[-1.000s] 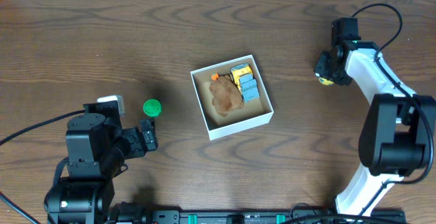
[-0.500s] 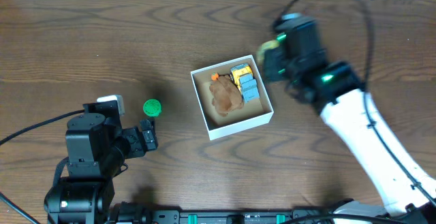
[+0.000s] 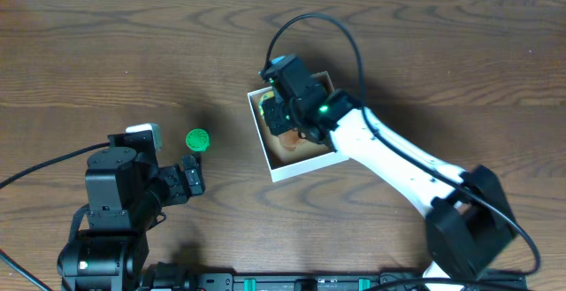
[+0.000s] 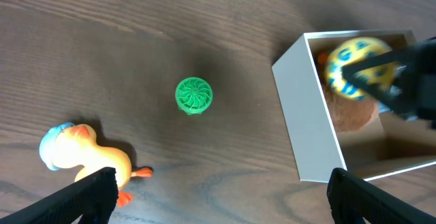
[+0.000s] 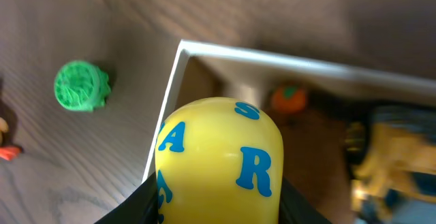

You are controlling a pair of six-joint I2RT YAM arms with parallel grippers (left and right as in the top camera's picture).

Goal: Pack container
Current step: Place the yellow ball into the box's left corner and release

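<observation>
Swung in from the far right edge of the worktop (image 3: 106, 52), the right arm now reaches over the container (image 4: 303, 108). Its right claw (image 5: 216, 202) is clenched on a yellow rounded toy with blue letters (image 5: 218, 149), held above the container's corner nearest the green disc, overlapping the white rim in the wrist view. Inside the box lie a brown lumpy toy (image 4: 354, 112), a small orange piece (image 5: 289, 98) and a blurred yellow-and-blue toy (image 5: 388, 149). The container sits mid-worktop, slightly turned. Out to its left, apart from it, stands a green ridged disc (image 4: 194, 96), and nearer the left arm a duck with a blue cap (image 4: 85, 156). The left claw (image 4: 219, 190) hangs released, fingers wide, gripping nothing.
</observation>
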